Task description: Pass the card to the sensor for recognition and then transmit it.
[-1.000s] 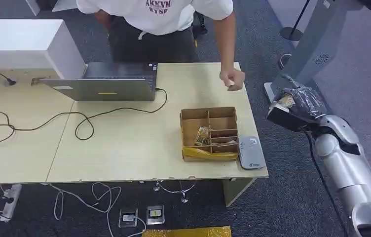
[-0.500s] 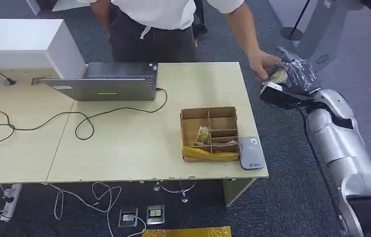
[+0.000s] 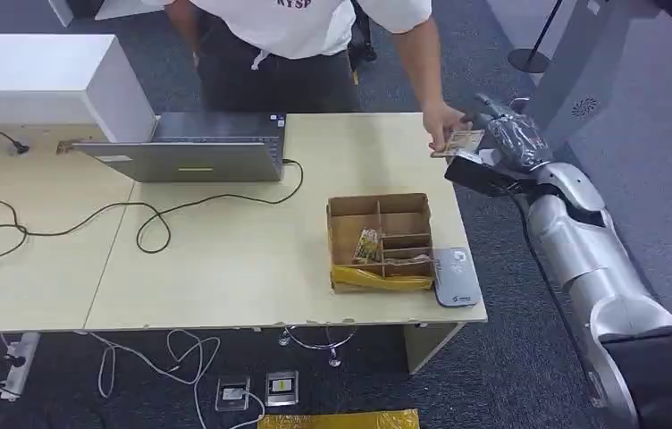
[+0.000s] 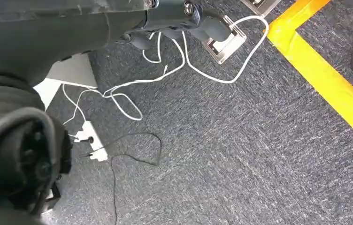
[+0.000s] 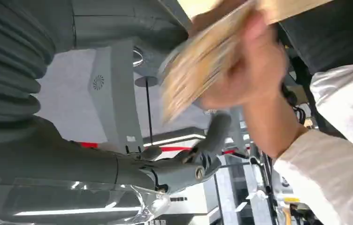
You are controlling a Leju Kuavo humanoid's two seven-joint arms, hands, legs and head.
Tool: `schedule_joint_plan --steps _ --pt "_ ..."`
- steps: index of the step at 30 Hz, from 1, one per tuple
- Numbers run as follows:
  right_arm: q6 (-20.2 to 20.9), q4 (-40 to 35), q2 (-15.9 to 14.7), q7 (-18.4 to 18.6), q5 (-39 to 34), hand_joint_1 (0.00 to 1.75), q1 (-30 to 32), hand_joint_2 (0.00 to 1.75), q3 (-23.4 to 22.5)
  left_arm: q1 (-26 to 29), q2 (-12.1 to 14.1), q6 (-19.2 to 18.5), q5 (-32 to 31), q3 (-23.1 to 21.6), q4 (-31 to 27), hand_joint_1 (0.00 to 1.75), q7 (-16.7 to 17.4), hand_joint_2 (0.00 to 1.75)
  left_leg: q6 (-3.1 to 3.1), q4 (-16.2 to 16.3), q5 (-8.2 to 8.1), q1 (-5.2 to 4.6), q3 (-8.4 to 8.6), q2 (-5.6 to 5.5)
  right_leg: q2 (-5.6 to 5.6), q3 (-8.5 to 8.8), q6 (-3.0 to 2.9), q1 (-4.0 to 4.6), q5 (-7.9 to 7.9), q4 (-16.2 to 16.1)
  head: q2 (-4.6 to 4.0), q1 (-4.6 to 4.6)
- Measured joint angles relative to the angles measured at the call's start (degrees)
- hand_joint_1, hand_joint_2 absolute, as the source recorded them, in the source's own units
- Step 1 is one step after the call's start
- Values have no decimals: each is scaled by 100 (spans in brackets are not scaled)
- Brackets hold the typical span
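Observation:
The card (image 3: 459, 143) (image 5: 198, 56), tan and blurred, hangs just past the table's far right corner. A person's hand (image 3: 444, 123) (image 5: 249, 70) pinches it. My right hand (image 3: 504, 136) is right beside the card, wrapped in clear film; in the right wrist view its fingers (image 5: 212, 136) are spread and lie apart from the card. The grey card sensor (image 3: 456, 275) lies flat at the table's near right corner, well away from the card. My left hand (image 4: 174, 14) hangs over the carpet and holds nothing.
A cardboard divider box (image 3: 379, 241) with small items sits next to the sensor. A laptop (image 3: 191, 147) and black cables (image 3: 145, 223) occupy the table's back and left. The person in a white shirt (image 3: 297, 22) stands behind the table. A grey kiosk stand (image 3: 574, 80) rises at right.
My right arm swung up and left toward the table's far corner. The person's hand reached over and took hold of the card at my hand.

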Motion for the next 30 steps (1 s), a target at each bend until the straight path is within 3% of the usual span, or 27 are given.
schedule_joint_plan --steps 10,15,20,30 --pt "-75 136 70 -48 -339 0 -16 175 9 31 0 5 48 -11 0 0 0 0 0 1 0 0 1 1 1 0 0 0 0 0 0 -2" --pt "757 -194 68 -4 -1509 0 32 175 -149 70 -2 37 87 -11 0 0 0 0 0 1 0 0 4 3 4 -2 0 0 0 -1 0 0" --pt "1711 -1069 -44 418 -2593 0 438 175 -310 120 0 83 114 -11 0 0 0 0 0 2 0 0 5 2 2 -3 0 0 0 -3 0 -2" --pt "2511 -3108 -444 1329 -3097 0 1882 175 -538 125 9 88 118 -11 0 0 4 0 -2 2 -3 0 7 6 7 -3 0 1 0 -6 0 -2"
